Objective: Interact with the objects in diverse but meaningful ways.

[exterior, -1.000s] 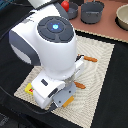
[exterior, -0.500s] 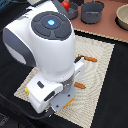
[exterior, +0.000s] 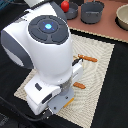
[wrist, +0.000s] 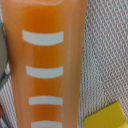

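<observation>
Dark tabletop point(exterior: 112, 95) with a pale woven placemat point(exterior: 102, 62) laid at a diagonal across the middle of the exterior view; a brownish strip of surface runs along the upper edge of the frame.

Arm point(exterior: 47, 47): the white Panda fills the left and centre of the exterior view, bent steeply down over the mat. Round joint cap with a blue light sits at upper centre-left. The wrist and hand reach toward the lower left of the frame, low over the mat's near corner. The fingers are hidden under the arm body in this view and do not show in the wrist view either; cannot tell whether they are released or clenched.

Objects:
- Dark grey two-handled pot point(exterior: 92, 11), upper centre-right of the frame, off the mat, upright.
- Red tomato point(exterior: 65, 5), upper centre, resting in a second dark grey bowl point(exterior: 71, 11) just left of the pot.
- Tan bowl point(exterior: 123, 17), cut by the upper right edge.
- Two small orange pieces point(exterior: 89, 58) on the mat just right of the arm, one mid-frame, one lower; type unclear.

Wrist view: a smooth, glossy orange object with pale curved bars fills most of the frame, very close to the lens, lying on the woven mat. A yellow corner point(wrist: 107, 119) shows at lower right.
</observation>
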Controlling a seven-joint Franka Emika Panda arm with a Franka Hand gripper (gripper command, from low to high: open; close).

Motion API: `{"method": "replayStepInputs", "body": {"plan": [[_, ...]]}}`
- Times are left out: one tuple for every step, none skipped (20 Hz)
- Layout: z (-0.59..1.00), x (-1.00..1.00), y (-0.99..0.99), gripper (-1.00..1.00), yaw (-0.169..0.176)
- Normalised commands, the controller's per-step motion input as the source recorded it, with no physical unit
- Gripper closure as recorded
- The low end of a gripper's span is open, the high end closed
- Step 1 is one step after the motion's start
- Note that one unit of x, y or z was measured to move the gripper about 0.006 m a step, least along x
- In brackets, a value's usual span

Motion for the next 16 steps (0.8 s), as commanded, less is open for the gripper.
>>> {"method": "replayStepInputs", "body": {"plan": [[0.03,0.43,-0.01,-1.0,0.0],[0.0,0.41,-0.02,-1.0,0.0],[0.0,0.36,-0.05,-1.0,0.0],[0.0,0.31,-0.08,-1.0,0.0],[0.0,0.28,-0.09,-1.0,0.0],[0.0,0.29,-0.08,-1.0,0.0],[-0.03,0.29,-0.06,-1.0,0.0],[-0.08,0.26,-0.07,-1.0,0.0],[-0.05,0.24,-0.08,-1.0,0.0],[-0.05,0.23,-0.08,-1.0,0.0],[0.0,0.24,-0.08,-1.0,0.0],[-0.01,0.22,-0.09,-1.0,0.0],[-0.01,0.21,-0.1,-1.0,0.0],[-0.04,0.22,-0.09,-1.0,0.0],[-0.07,0.2,-0.09,-1.0,0.0],[-0.07,0.21,-0.1,-1.0,0.0]]}}
